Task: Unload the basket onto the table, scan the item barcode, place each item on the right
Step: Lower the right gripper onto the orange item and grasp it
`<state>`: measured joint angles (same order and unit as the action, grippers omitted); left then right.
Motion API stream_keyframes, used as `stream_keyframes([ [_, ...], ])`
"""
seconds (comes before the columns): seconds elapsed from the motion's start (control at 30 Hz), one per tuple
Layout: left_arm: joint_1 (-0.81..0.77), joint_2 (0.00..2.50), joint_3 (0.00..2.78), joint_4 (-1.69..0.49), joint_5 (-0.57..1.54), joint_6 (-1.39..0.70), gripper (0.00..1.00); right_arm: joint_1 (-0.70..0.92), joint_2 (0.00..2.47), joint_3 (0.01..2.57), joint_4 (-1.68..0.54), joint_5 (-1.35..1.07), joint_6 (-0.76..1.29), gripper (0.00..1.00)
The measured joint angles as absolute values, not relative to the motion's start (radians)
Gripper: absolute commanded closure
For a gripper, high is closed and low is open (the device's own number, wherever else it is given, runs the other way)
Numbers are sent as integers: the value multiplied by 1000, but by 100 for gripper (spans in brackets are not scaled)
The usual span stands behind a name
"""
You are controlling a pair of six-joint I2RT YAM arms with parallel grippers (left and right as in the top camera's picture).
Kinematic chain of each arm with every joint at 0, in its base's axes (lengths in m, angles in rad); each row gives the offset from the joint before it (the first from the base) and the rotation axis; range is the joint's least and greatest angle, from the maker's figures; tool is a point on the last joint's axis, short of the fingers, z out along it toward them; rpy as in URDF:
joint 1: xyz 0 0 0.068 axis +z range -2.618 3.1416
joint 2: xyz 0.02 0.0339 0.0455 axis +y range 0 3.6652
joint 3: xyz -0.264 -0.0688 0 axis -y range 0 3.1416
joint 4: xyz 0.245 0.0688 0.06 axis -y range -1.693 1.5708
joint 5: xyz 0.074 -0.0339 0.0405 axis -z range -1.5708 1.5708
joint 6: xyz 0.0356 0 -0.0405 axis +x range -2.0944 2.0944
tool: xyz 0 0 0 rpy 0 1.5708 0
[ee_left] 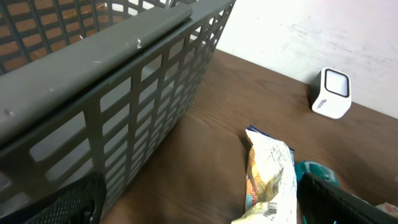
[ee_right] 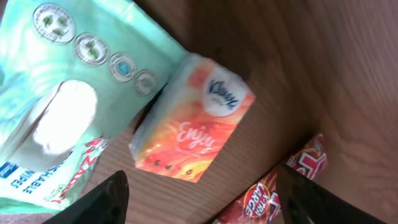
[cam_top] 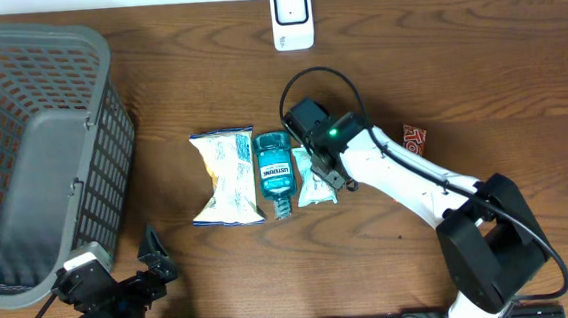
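Right gripper [ee_right: 202, 180]: jaws fairly wide, nothing held. Kleenex tissue pack [ee_right: 196, 121] lies flat just at its 12 o'clock, centred between the finger lines. Mint wipes packet [ee_right: 68, 106] touches the pack at 9 o'clock. Scanner [cam_top: 292, 16] at 12 o'clock overhead, well apart. Left gripper [ee_left: 205, 205] wide, empty

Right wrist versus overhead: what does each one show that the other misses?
Only right wrist: an orange Kleenex tissue pack, unseen from overhead. Only overhead: the grey plastic mesh basket, white box-shaped scanner, white-and-yellow crinkled snack bag, blue mouthwash bottle. Both: the mint-green wipes pouch, red foil snack packet, brown wooden table.
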<state>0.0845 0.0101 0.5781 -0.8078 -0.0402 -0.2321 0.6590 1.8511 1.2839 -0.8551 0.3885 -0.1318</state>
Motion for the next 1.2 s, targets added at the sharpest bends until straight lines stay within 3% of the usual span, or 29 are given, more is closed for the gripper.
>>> stream_keyframes([
  [0.57,84,10,578,-808,-40,-233,2,662,1852,1138,-631,409,-258,29],
  [0.77,84,10,578,-808,-40,-233,2,662,1860,1089,-585,389,-265,37],
  [0.9,84,10,578,-808,-40,-233,2,664,1883,1093,-559,402,-277,58],
  [1.07,84,10,578,-808,-40,-232,2,665,1930,1116,-536,455,-250,97],
  [1.2,84,10,578,-808,-40,-233,2,662,1942,1148,-593,464,-163,99],
])
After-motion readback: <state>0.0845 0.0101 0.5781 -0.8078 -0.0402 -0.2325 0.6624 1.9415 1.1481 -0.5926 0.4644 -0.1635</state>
